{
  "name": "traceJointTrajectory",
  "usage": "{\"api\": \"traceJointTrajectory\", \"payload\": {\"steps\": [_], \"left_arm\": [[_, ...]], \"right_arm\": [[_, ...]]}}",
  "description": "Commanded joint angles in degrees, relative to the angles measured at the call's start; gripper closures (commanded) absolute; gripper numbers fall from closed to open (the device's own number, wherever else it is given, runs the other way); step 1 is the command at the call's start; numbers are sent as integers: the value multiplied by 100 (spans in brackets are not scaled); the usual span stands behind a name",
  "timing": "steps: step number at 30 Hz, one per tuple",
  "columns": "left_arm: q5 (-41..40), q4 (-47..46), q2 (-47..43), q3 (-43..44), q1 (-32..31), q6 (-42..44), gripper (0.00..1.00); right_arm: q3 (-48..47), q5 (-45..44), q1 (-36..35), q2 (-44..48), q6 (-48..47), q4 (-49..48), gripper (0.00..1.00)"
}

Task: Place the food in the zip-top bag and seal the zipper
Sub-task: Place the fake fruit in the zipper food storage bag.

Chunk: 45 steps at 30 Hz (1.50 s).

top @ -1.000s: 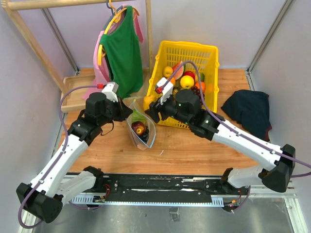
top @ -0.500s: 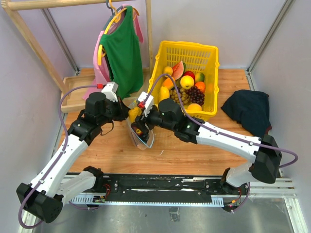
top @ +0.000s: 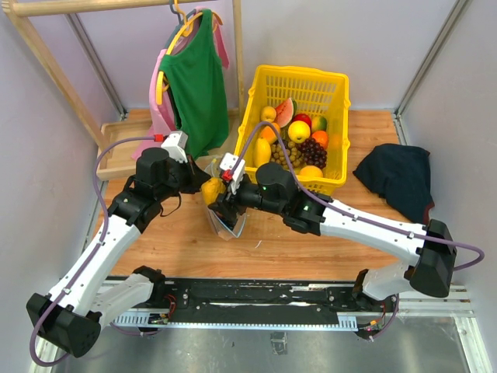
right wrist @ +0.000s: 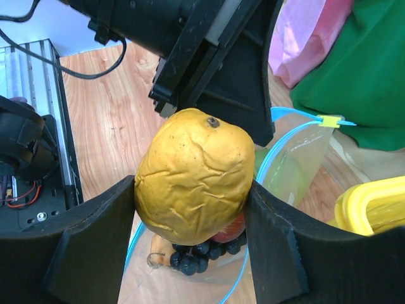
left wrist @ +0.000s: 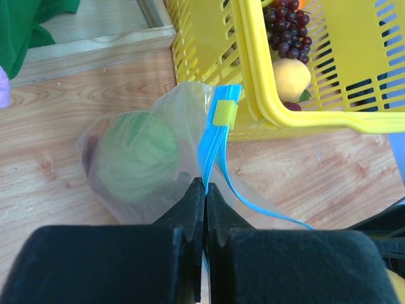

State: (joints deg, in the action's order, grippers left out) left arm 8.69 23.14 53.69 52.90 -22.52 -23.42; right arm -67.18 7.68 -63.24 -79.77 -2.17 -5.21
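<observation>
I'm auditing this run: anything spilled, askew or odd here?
Nothing spilled or damaged. The left gripper pinches the zipper; the right gripper holds a yellow fruit above the bag. Only the crumpled dark cloth at right and the clothes hanging at left seem unrelated.

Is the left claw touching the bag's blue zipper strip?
Touching. The left wrist view shows the left claw pinched shut on the zipper strip.

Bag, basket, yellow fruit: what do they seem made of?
The bag: thin clear plastic film, glossy, crinkled, see-through. The basket: rigid moulded plastic, slotted walls, slight sheen. The yellow fruit: probably soft foam or rubber, matt, wrinkled skin.
</observation>
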Motion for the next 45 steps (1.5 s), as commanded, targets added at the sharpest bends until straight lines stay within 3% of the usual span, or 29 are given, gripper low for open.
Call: {"api": "traceJointTrajectory", "payload": {"steps": [1, 9, 16, 28, 33, 42, 45], "left_arm": [[32, -355, -82, -8, 44, -23, 100], [57, -365, -87, -17, 44, -23, 100], [122, -380, -86, -26, 38, -31, 99], [205, -400, -86, -35, 39, -43, 100], [238, -398, -96, -37, 44, -57, 99], [205, -382, -113, -35, 41, -53, 100], [159, -372, -121, -35, 45, -51, 100]], "right_arm": [[237, 52, -96, 29, 125, -20, 63], [384, -779, -92, -395, -46, -335, 63], [579, -1679, -46, -522, -238, -1248, 63], [742, -2461, 79, -1005, 53, -2575, 57], [864, -2765, 91, -1364, -90, -3334, 47], [714, -2507, 110, -1675, -188, -3234, 22], [607, -2169, 105, -1554, -238, -2879, 4]]}}
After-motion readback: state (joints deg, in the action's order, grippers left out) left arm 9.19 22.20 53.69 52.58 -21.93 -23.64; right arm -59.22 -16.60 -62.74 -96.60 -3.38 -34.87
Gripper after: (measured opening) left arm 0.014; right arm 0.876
